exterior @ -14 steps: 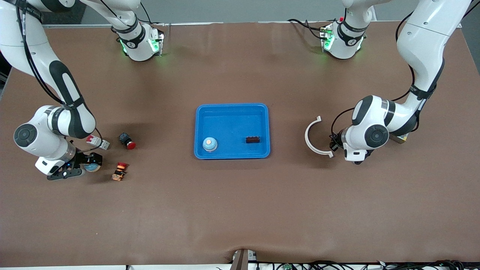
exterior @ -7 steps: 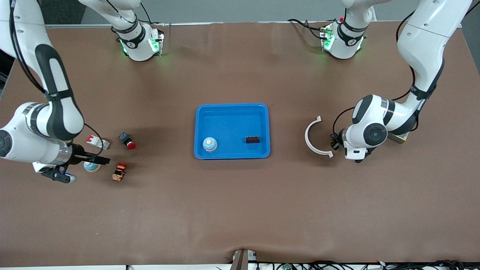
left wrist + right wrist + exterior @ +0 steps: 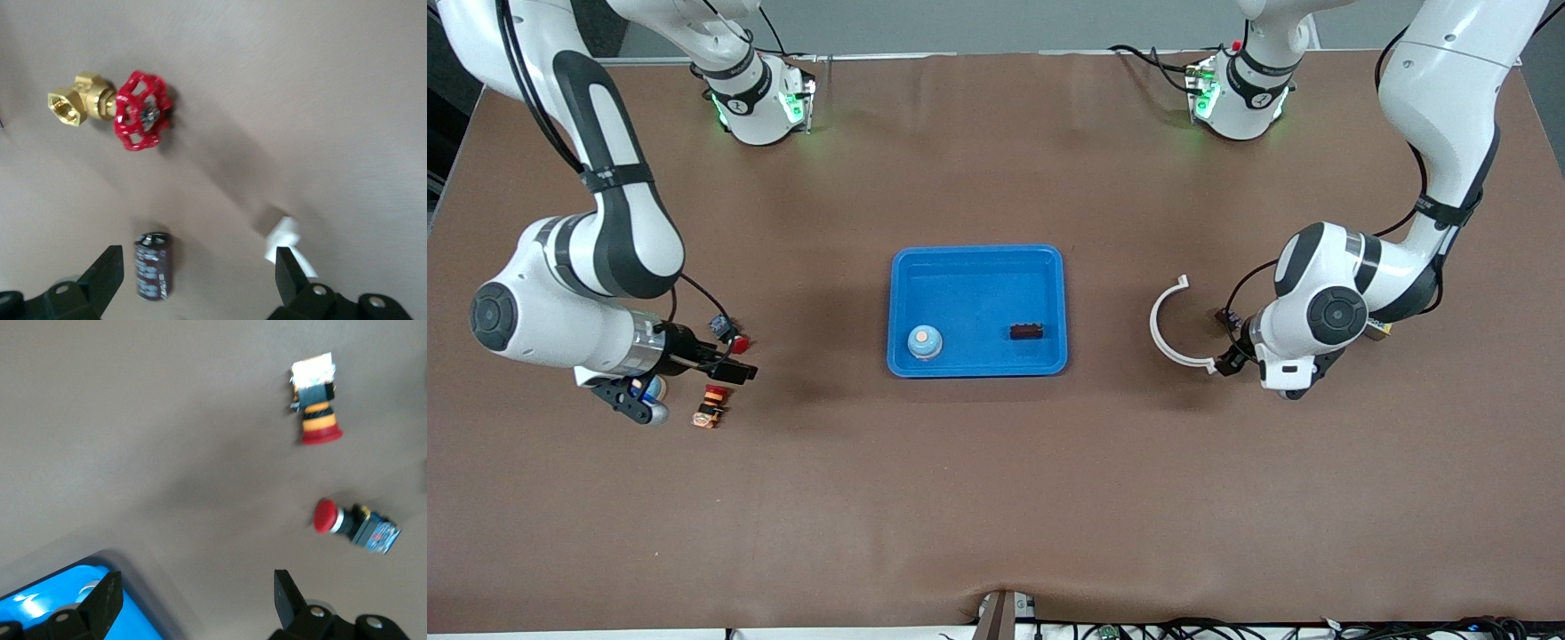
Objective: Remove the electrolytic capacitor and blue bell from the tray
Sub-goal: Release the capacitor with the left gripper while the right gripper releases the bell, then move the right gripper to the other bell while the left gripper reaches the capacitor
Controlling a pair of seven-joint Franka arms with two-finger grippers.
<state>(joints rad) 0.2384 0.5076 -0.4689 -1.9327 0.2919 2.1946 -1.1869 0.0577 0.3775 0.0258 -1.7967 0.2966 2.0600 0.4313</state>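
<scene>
The capacitor [image 3: 153, 275], a dark cylinder, lies on the brown table between the fingers of my left gripper [image 3: 198, 267], which is open and not touching it. In the front view the left gripper [image 3: 1227, 360] is low beside the white ring [image 3: 1165, 333]. A pale blue bell [image 3: 925, 341] sits in the blue tray [image 3: 978, 258]. Another bell [image 3: 649, 389] shows partly under my right hand. My right gripper [image 3: 734, 360] is open and empty, over the table between the red buttons and the tray, and points toward the tray. The right wrist view shows the right gripper [image 3: 197, 590] over bare table by the tray's corner [image 3: 53, 600].
A dark terminal block [image 3: 1027, 332] lies in the tray. A red push button [image 3: 734, 342] and a red and yellow stop button [image 3: 710, 406] lie by the right gripper. A brass valve with a red handwheel [image 3: 127, 110] lies near the capacitor, partly under the left arm.
My right arm has left the bell on the table and swung toward the tray, and now points at it. The left arm has shifted slightly toward the front camera.
</scene>
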